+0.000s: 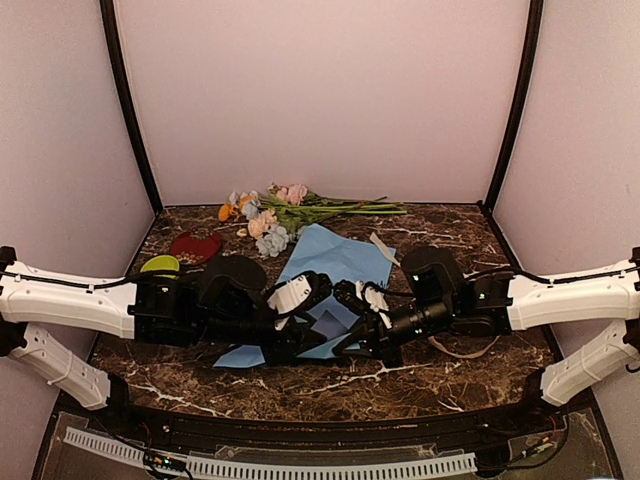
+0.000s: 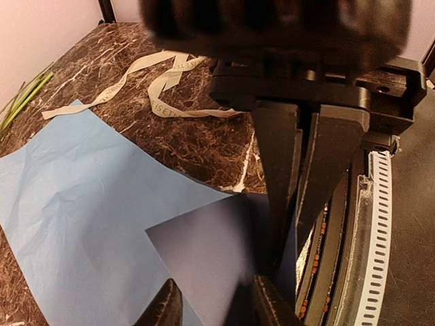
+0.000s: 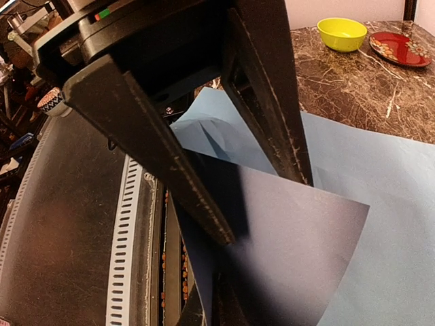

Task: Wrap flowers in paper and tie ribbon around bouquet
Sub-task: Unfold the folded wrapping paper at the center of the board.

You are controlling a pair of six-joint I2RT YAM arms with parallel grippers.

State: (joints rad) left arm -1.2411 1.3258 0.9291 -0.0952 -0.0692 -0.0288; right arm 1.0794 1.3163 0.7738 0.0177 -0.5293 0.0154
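Note:
The paper (image 1: 340,258) lies light-blue face up mid-table, its near corner folded over so the navy flap (image 2: 204,251) shows. My right gripper (image 3: 211,302) is shut on that flap's edge; the left wrist view shows its fingers (image 2: 282,170) pressed together. My left gripper (image 2: 217,309) is open, its fingers (image 3: 170,163) straddling the flap. Both grippers meet over the paper's near corner (image 1: 330,322). The flowers (image 1: 275,212) lie together as a bouquet at the back, apart from the paper. The ribbon (image 2: 163,78) lies curled on the marble right of the paper.
A yellow bowl (image 3: 342,32) and a red plate (image 3: 401,47) stand at the left of the table, also seen from above as bowl (image 1: 159,265) and plate (image 1: 195,246). A slotted white strip (image 2: 377,224) runs along the near table edge.

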